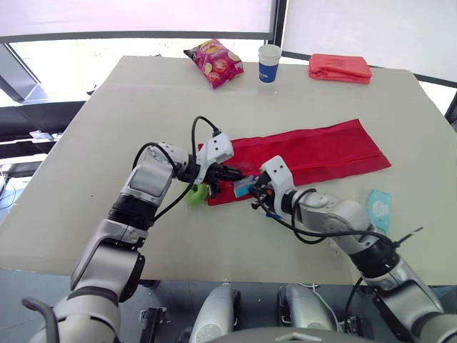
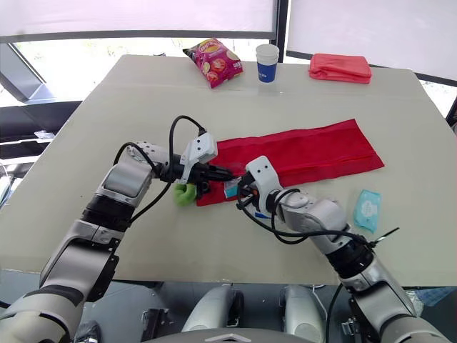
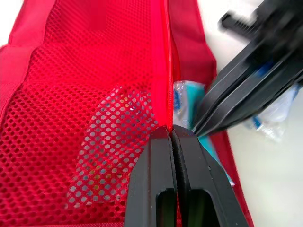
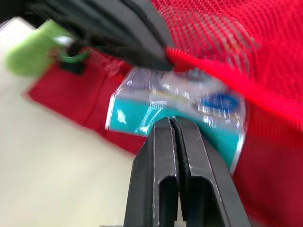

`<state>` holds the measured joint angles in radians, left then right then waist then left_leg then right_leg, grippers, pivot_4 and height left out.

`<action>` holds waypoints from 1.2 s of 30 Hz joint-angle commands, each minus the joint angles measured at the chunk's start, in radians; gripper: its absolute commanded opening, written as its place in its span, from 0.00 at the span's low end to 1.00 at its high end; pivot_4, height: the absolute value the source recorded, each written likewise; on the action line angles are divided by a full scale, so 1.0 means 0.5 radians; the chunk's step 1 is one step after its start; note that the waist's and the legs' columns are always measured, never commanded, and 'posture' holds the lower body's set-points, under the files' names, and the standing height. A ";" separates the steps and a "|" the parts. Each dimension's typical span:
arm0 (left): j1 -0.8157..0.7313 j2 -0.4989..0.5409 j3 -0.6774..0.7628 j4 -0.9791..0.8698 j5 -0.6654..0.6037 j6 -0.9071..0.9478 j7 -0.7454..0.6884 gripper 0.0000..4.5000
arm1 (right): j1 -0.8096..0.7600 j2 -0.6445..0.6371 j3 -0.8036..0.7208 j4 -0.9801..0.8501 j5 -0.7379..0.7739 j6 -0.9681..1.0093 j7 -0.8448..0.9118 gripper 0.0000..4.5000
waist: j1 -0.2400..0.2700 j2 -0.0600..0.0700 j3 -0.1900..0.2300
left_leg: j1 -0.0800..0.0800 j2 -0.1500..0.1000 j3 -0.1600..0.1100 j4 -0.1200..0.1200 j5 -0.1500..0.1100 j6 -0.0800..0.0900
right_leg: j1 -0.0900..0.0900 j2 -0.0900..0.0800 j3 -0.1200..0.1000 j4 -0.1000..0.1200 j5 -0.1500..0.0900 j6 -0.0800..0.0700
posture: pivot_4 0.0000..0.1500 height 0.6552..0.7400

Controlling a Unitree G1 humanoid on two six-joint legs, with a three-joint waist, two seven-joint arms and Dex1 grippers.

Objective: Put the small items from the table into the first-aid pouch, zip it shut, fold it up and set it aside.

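The red first-aid pouch (image 1: 314,153) lies unfolded across the table's middle. My left gripper (image 3: 173,130) is shut on the red edge of its mesh pocket (image 3: 85,94) at the pouch's left end. A clear and teal packet (image 4: 189,109) sits at the pocket mouth, partly under the mesh. My right gripper (image 4: 170,120) is shut on that packet's edge, just right of the left gripper (image 1: 232,171). A small green thing (image 1: 196,194) lies at the pouch's left tip, below the left gripper.
A teal wipes packet (image 1: 378,207) lies on the table to the right of my right arm. At the far edge are a red crisp bag (image 1: 214,63), a white and blue paper cup (image 1: 268,63) and a folded red pouch (image 1: 340,68).
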<state>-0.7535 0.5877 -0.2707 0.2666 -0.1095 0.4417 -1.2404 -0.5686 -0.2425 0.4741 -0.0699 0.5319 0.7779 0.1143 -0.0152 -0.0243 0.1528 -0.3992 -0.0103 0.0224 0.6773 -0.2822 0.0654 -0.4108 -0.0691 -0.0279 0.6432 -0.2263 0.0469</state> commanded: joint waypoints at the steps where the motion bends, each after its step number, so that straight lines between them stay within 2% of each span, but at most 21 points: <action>1: 0.034 0.020 0.042 -0.162 -0.051 0.026 -0.002 0.00 | -0.085 0.158 -0.009 0.296 -0.265 -0.244 0.041 0.02 | -0.006 0.000 0.000 | 0.001 0.000 0.000 0.000 0.001 -0.001 | 0.000 0.000 0.000 0.001 0.000 0.000 | 1.00 1.00; 5: 0.066 0.027 0.043 -0.197 -0.049 0.039 0.010 0.00 | -0.155 0.289 -0.072 0.559 -0.469 -0.504 0.099 0.02 | -0.003 0.000 0.000 | 0.002 0.001 -0.001 0.000 0.004 -0.007 | 0.000 0.001 0.000 0.003 0.000 0.000 | 1.00 1.00; 9: 0.078 0.028 0.037 -0.174 -0.028 0.006 0.026 0.00 | -0.152 0.329 -0.120 0.605 -0.542 -0.598 0.234 0.02 | -0.005 0.001 0.000 | 0.002 0.000 0.000 0.000 0.005 -0.008 | 0.000 0.000 0.000 0.002 0.000 0.000 | 1.00 1.00; 11: 0.074 0.024 0.037 -0.152 -0.019 -0.016 0.037 0.00 | -0.099 0.295 -0.132 0.504 -0.529 -0.602 0.346 0.02 | -0.005 0.001 0.000 | 0.002 0.000 0.000 0.000 0.005 -0.008 | 0.000 0.000 0.000 0.002 0.000 0.000 | 1.00 1.00; 13: 0.068 0.026 0.040 -0.110 -0.003 -0.059 0.048 0.00 | 0.021 0.182 -0.180 0.240 -0.452 -0.556 0.493 0.02 | 0.003 0.001 0.001 | 0.002 0.000 -0.001 0.000 0.005 -0.009 | 0.000 0.000 0.000 0.002 0.000 0.000 | 1.00 1.00; 17: 0.070 0.054 0.036 -0.014 0.057 -0.197 0.069 0.00 | 0.271 -0.121 -0.369 -0.305 -0.268 -0.396 0.732 0.28 | 0.008 0.003 0.002 | -0.002 -0.003 -0.003 0.000 0.005 -0.008 | 0.000 -0.002 0.001 -0.002 0.000 0.000 | 1.00 1.00; 18: 0.075 0.068 0.036 0.020 0.077 -0.244 0.077 0.00 | 0.340 -0.221 -0.437 -0.456 -0.219 -0.387 0.798 0.42 | 0.008 0.003 0.002 | -0.001 -0.004 -0.003 0.000 0.004 -0.008 | 0.000 -0.003 0.001 -0.002 0.000 0.000 | 1.00 1.00; 19: 0.083 0.092 0.033 0.063 0.112 -0.324 0.091 0.00 | 0.405 -0.310 -0.541 -0.601 -0.143 -0.343 0.837 0.47 | 0.008 0.003 0.002 | -0.001 -0.004 -0.003 0.000 0.004 -0.008 | 0.000 -0.003 0.001 -0.002 0.000 0.000 | 1.00 1.00; 21: 0.100 0.139 0.025 0.143 0.182 -0.491 0.114 0.00 | 0.520 -0.475 -0.713 -0.839 0.000 -0.276 0.932 0.64 | 0.011 0.003 0.002 | -0.001 -0.004 -0.003 0.000 0.004 -0.007 | 0.000 -0.003 0.001 -0.001 0.000 0.000 | 1.00 1.00; 22: 0.109 0.173 0.018 0.202 0.235 -0.606 0.148 0.00 | 0.593 -0.567 -0.829 -0.961 0.089 -0.229 0.973 0.78 | 0.007 0.002 0.002 | -0.001 -0.003 -0.004 0.000 0.000 0.000 | 0.000 -0.003 0.000 -0.001 0.000 0.000 | 1.00 1.00; 24: 0.115 0.217 0.024 0.300 0.293 -0.762 0.197 0.00 | 0.729 -0.744 -1.022 -1.145 0.217 -0.178 1.060 0.95 | 0.006 0.002 0.002 | 0.000 0.000 -0.005 0.000 0.000 0.000 | 0.001 -0.004 0.000 -0.001 0.000 0.000 | 1.00 1.00; 25: 0.113 0.228 0.037 0.340 0.301 -0.808 0.218 0.00 | 0.793 -0.825 -1.106 -1.211 0.249 -0.165 1.095 0.99 | 0.006 0.002 0.002 | 0.002 0.003 -0.005 -0.001 -0.001 0.001 | 0.001 -0.005 0.000 -0.001 0.000 0.000 | 1.00 1.00; 28: 0.090 0.284 0.081 0.498 0.345 -1.002 0.300 0.00 | 1.122 -1.082 -1.595 -1.366 0.357 -0.157 1.279 0.99 | 0.025 0.002 0.001 | 0.002 0.005 -0.006 -0.001 -0.001 0.001 | 0.003 -0.006 0.000 -0.001 0.000 -0.001 | 1.00 1.00; 32: 0.074 0.336 0.123 0.624 0.330 -1.171 0.284 0.00 | 1.446 -1.239 -2.085 -1.444 0.524 -0.151 1.492 0.99 | 0.017 -0.002 0.000 | 0.002 0.005 -0.003 -0.001 -0.001 0.001 | 0.004 -0.007 0.001 -0.004 0.000 0.000 | 1.00 1.00; 36: 0.072 0.342 0.262 0.580 0.157 -0.979 0.221 0.29 | 1.704 -1.325 -2.570 -1.492 0.740 -0.089 1.716 1.00 | 0.027 -0.002 0.000 | 0.002 0.006 -0.004 -0.001 -0.001 0.001 | 0.004 -0.008 0.002 -0.003 0.000 0.000 | 1.00 1.00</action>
<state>-0.7071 0.7464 -0.2010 0.5906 0.0287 -0.0942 -1.1161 0.2502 -0.8866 -0.6814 -0.7817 0.8452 0.7224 0.9122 -0.0017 -0.0253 0.1528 -0.3985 -0.0074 0.0205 0.6771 -0.2829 0.0661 -0.4087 -0.0727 -0.0271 0.6415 -0.2261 0.0468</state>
